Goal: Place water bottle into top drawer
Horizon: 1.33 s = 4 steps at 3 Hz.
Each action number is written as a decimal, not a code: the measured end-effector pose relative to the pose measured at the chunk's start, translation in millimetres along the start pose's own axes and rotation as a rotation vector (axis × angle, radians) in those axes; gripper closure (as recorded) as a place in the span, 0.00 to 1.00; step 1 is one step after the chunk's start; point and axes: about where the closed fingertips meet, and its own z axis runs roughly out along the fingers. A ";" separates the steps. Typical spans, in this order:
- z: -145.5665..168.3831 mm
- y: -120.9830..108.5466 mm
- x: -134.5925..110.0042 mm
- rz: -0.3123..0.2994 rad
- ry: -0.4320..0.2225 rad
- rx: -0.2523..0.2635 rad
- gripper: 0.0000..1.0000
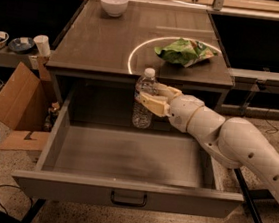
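Note:
The water bottle [143, 103] is a clear ribbed plastic bottle with a white cap. It is upright and held in the air over the back of the open top drawer [125, 195]. My gripper [150, 98] is shut on the bottle's middle, with cream fingers [153, 105] wrapped round it. The white arm reaches in from the lower right. The drawer is pulled fully out, grey inside, with a dark curved handle [128, 199] at the front centre. Nothing lies in the drawer.
On the cabinet top [97, 43] are a white bowl [114, 3] at the back left and a green chip bag [185, 52] at the right. A cardboard box [15, 100] and a side shelf with small dishes [6, 43] stand to the left.

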 end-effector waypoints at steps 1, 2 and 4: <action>5.2 2.7 1.0 0.008 -0.003 -0.016 1.00; 19.4 16.5 11.6 0.027 -0.026 -0.064 1.00; 58.3 51.5 41.4 0.056 -0.114 -0.233 1.00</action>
